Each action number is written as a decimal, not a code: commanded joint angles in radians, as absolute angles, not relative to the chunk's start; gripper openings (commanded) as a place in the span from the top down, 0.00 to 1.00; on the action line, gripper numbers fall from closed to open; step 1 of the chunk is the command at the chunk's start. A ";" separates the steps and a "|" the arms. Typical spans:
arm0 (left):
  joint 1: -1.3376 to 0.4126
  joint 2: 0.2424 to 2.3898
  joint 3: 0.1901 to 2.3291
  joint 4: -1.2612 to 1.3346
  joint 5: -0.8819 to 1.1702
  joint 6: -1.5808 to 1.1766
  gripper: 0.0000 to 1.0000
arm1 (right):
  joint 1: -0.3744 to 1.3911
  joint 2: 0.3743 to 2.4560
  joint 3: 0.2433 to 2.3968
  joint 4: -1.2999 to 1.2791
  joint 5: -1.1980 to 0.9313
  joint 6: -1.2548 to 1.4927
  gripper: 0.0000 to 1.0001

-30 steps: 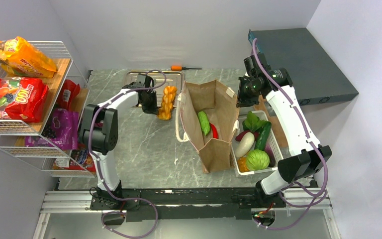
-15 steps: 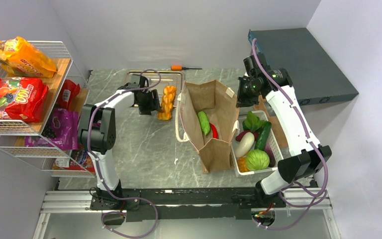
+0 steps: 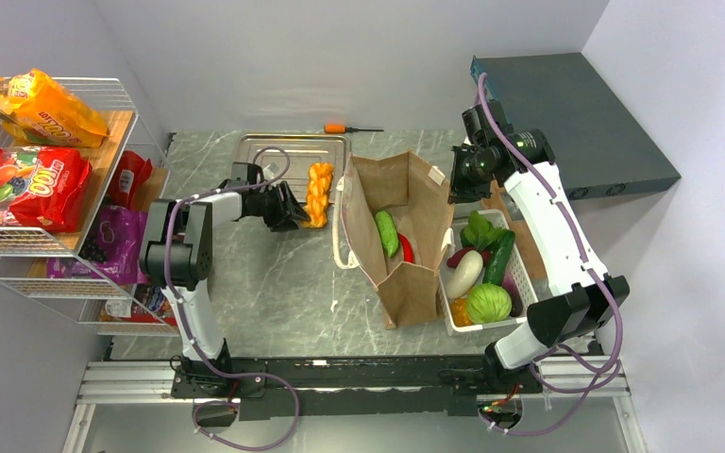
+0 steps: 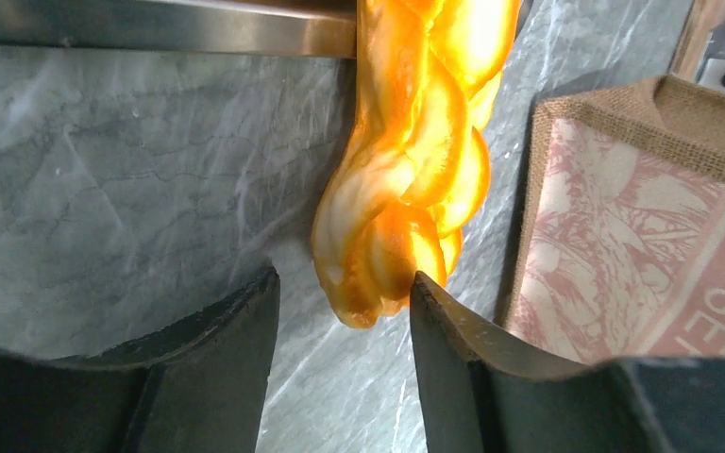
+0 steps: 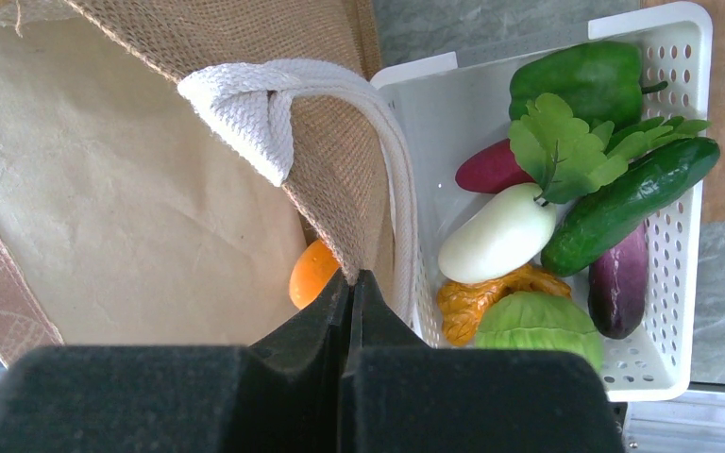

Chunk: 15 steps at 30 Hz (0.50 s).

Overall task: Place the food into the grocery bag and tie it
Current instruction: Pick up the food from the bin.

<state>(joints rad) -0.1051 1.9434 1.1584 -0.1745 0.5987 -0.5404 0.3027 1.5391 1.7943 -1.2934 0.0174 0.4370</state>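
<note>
The grocery bag (image 3: 413, 203), brown with white loop handles (image 5: 264, 109), stands open mid-table. A light green vegetable (image 3: 386, 232) and a red chili (image 3: 406, 248) lie inside; an orange item (image 5: 311, 272) also shows in it. The orange braided piece (image 3: 318, 193) lies left of the bag, partly on the metal tray. My left gripper (image 3: 293, 213) is open, its jaws either side of the braid's near tip (image 4: 378, 274); the right finger (image 4: 434, 321) is at its side. My right gripper (image 3: 455, 179) is shut on the bag's right rim (image 5: 340, 189). Snack packets (image 3: 24, 184) sit on the left rack.
A white basket (image 3: 521, 276) of vegetables stands right of the bag (image 5: 680, 142). A metal tray (image 3: 283, 149) and an orange-handled screwdriver (image 3: 347, 127) lie at the back. A wire rack (image 3: 104, 94) stands left, a dark box (image 3: 576, 113) at the back right.
My left gripper has swung nearer and turned toward the braid's near end, and has opened. The right gripper and the bag have not moved.
</note>
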 commanded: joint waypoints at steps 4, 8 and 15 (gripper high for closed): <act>-0.091 1.936 1.114 0.006 0.711 -0.632 0.46 | 0.302 1.533 1.838 -1.269 0.038 0.421 1.00; -0.089 1.950 1.093 0.096 0.730 -0.693 0.48 | 0.301 1.533 1.838 -1.270 0.038 0.423 1.00; -0.089 1.979 1.100 0.123 0.721 -0.725 0.51 | 0.302 1.530 1.838 -1.269 0.040 0.422 1.00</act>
